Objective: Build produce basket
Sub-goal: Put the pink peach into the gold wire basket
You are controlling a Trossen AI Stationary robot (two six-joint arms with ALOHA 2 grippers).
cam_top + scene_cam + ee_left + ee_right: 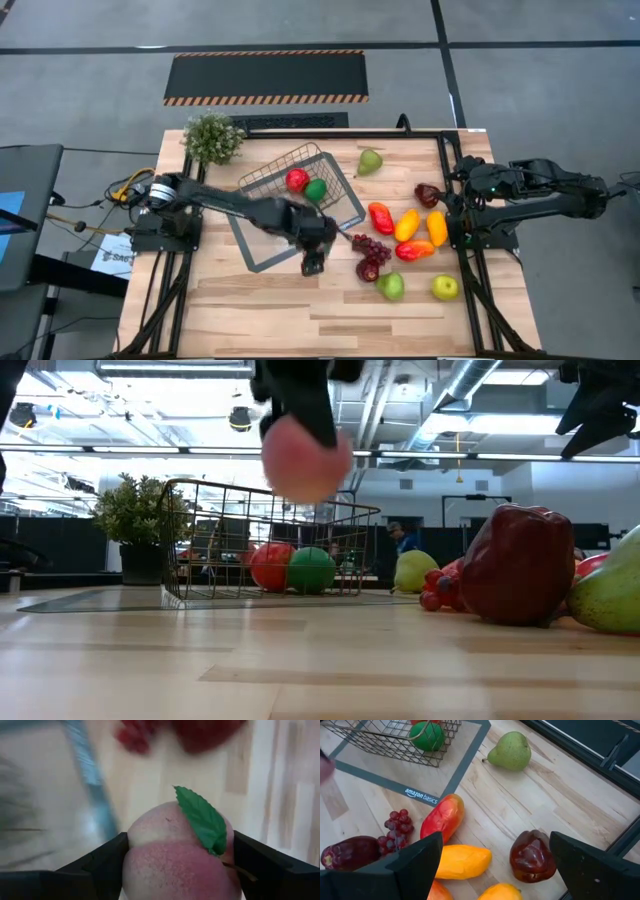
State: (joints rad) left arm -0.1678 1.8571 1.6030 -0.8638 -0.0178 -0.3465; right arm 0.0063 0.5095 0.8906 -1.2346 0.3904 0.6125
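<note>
A pink peach [175,865] with a green leaf [202,820] hangs above the table in my left gripper [313,262], just near of the grey tray [258,258]. The wire basket [270,172] stands on that tray and holds a red piece [296,180] and a green piece [316,189]. More produce lies on the wood to the right: grapes [370,245], a red-orange piece [381,217], a yellow one [406,225], a dark red pepper [428,195] and a green pear [370,161]. My right gripper [495,840] waits open at the table's right edge. My left gripper pinches the peach between its two fingers, one on each opposite side [131,865], with the leaf between them. The fingers [300,400] come from above, slanting down. The peach [305,458] is lifted well clear of the table.
A bushy potted plant [212,137] stands at the far left corner. Green and yellow-green fruits [391,286] [445,288] lie near the right front. Bare wood stretches along the table's near edge [300,320].
</note>
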